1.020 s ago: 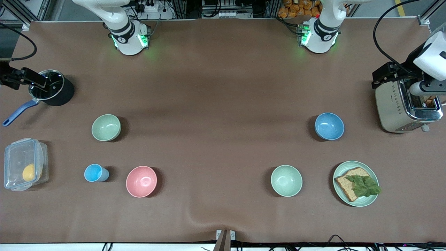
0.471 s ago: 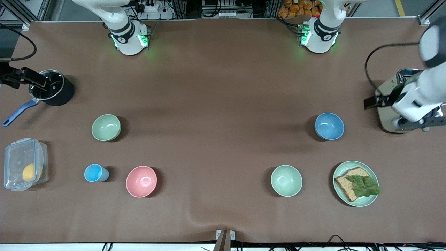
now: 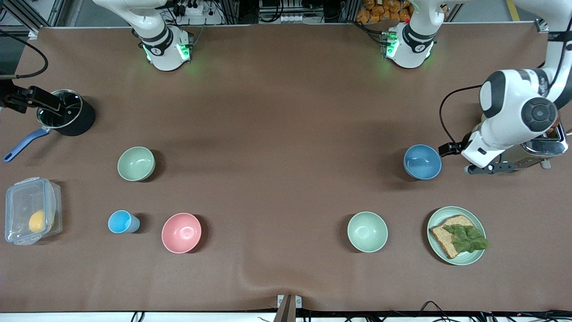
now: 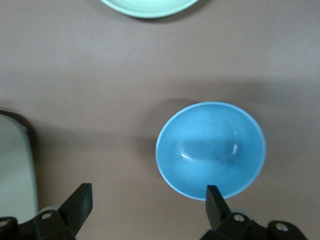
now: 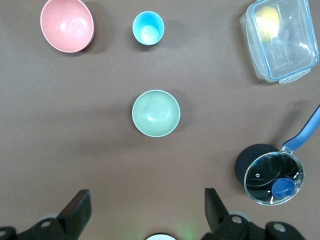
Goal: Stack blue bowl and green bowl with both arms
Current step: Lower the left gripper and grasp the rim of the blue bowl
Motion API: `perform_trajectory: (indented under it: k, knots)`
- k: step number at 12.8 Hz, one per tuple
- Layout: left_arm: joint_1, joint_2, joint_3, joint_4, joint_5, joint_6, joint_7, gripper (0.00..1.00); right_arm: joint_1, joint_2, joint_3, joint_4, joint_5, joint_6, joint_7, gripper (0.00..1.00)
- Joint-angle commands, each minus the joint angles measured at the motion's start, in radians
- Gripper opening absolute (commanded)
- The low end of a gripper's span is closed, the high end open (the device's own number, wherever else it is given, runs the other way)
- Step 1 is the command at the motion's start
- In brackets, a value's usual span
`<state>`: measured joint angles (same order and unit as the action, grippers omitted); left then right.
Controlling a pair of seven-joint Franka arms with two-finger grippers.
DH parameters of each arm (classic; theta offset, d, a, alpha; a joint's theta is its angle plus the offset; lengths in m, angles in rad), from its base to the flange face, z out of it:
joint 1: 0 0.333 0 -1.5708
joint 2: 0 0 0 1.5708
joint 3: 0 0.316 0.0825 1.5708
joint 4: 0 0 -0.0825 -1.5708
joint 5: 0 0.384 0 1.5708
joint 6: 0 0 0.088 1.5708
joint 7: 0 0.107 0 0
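Observation:
The blue bowl [image 3: 422,162] stands upright toward the left arm's end of the table, beside the toaster; it also shows in the left wrist view [image 4: 210,149]. My left gripper [image 4: 148,197] is open and empty, over bare table between the blue bowl and the toaster, one fingertip [image 4: 213,196] at the bowl's rim in that view. Its hand [image 3: 476,154] shows in the front view. The green bowl [image 3: 136,163] stands upright toward the right arm's end; it also shows in the right wrist view [image 5: 156,113]. My right gripper [image 5: 145,200] is open and empty, high above the table near its base, at the left edge of the front view.
A paler mint bowl [image 3: 367,231] and a mint plate [image 3: 435,221] with bread lie nearer the front camera than the blue bowl. A toaster [image 3: 543,145] stands by the left hand. A pink bowl [image 3: 181,232], blue cup [image 3: 121,222], clear box [image 3: 30,217] and black pot [image 3: 67,112] are near the green bowl.
My left arm has swung away from over the toaster and come down beside the blue bowl. The right arm and all the bowls have not moved.

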<state>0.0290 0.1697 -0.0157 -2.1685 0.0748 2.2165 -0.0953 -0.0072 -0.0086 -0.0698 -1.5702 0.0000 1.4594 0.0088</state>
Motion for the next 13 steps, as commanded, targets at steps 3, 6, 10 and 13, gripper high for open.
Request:
perform_trajectory:
  k: [3,6,10,13]
  knots:
    - [0.014,0.119,-0.01,-0.005,0.011,0.109,-0.11,0.92,-0.003,0.004,0.002,0.007,0.012,-0.013,0.013,1.0]
    - [0.015,0.157,-0.012,-0.005,0.011,0.132,-0.112,0.79,-0.003,0.006,0.002,0.007,0.012,-0.011,0.013,1.0]
    - [0.015,0.177,-0.012,-0.002,0.011,0.141,-0.112,0.72,-0.002,0.007,0.002,0.007,0.012,-0.011,0.013,1.0]
    - [0.014,0.189,-0.012,-0.001,0.011,0.152,-0.112,0.68,-0.002,0.007,0.002,0.004,0.012,-0.011,0.013,1.0]
